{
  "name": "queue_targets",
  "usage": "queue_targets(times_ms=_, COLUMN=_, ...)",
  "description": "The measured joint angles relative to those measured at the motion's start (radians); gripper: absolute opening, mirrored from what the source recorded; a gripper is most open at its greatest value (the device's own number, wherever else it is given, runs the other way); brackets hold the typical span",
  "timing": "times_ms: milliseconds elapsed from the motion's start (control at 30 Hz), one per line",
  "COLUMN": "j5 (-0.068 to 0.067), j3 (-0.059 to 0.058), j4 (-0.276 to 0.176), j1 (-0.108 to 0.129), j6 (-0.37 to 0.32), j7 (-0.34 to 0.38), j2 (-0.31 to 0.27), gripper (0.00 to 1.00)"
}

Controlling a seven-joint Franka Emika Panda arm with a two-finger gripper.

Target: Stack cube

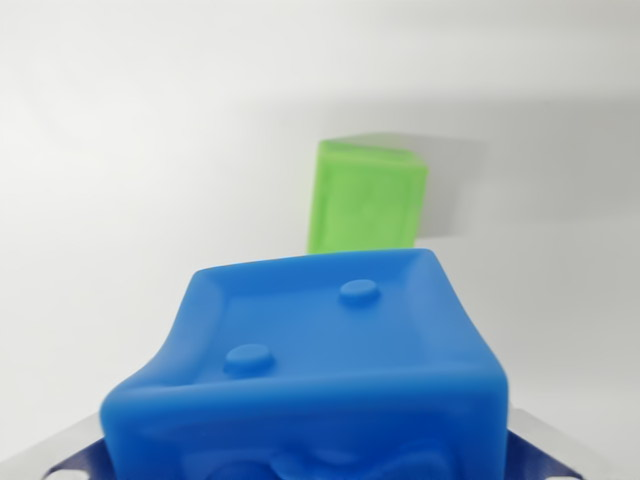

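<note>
Two risks stand out from this pose, both judged from how the soft blue rubbery cube with two raised studs (320, 370) sits in the wrist view. It fills the lower frame and its near faces bulge and sag, which suggests the metal fingers (540, 445), glimpsed only as grey edges at the bottom corners of the view on either side of the blue cube, are squeezing it; I read them as clamped on it, though the contact itself is hidden. A block this pliable could twist or spring sideways when let go, landing skewed. The bright green cube (367, 197) rests on the white table (120, 150) beyond the blue cube and slightly toward the wrist view's right, clearly apart from it, so a release now would miss it entirely. The arm appears to hold the blue cube raised above the table, short of the green cube.
</note>
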Motion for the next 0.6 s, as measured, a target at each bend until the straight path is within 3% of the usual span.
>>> queue_targets(times_ms=367, j5=0.006, j3=-0.011, j4=0.045, j1=-0.02, j6=-0.02, j7=0.009, j2=0.025, gripper=0.0)
queue_targets(times_ms=600, j5=0.015, j3=-0.01, j4=0.043, j1=-0.023, j6=0.008, j7=0.009, j2=0.059, gripper=0.0)
